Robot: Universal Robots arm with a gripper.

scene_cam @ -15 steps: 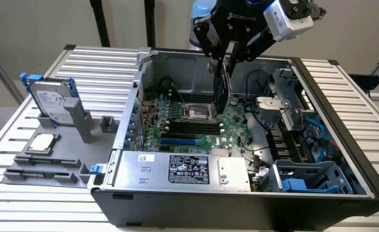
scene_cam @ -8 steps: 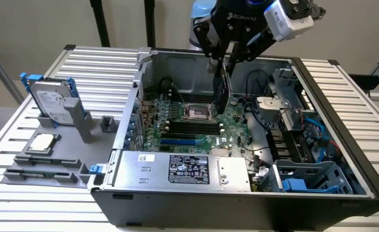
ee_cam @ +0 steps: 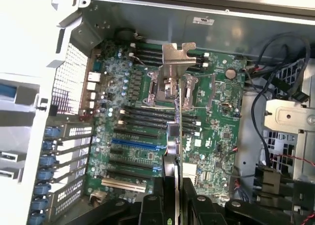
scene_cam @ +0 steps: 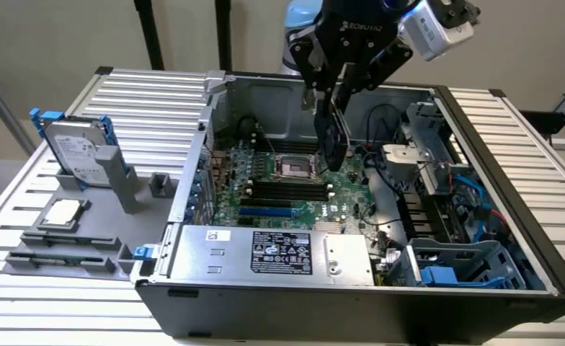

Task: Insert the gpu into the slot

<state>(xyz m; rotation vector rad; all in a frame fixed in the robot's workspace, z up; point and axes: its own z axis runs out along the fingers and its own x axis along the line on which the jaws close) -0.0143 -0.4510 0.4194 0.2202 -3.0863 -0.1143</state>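
Gpu [scene_cam: 333, 140] hung edge-on over the board [scene_cam: 350, 196], pinched in the jaws. The blue slot [scene_cam: 266, 213] sat empty

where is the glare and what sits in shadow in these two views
Wrist view: the table outside the case is washed out white, while the hand gripping the gpu sits dark. Exterior view: the light is even, with a soft sheen on the silver power supply.
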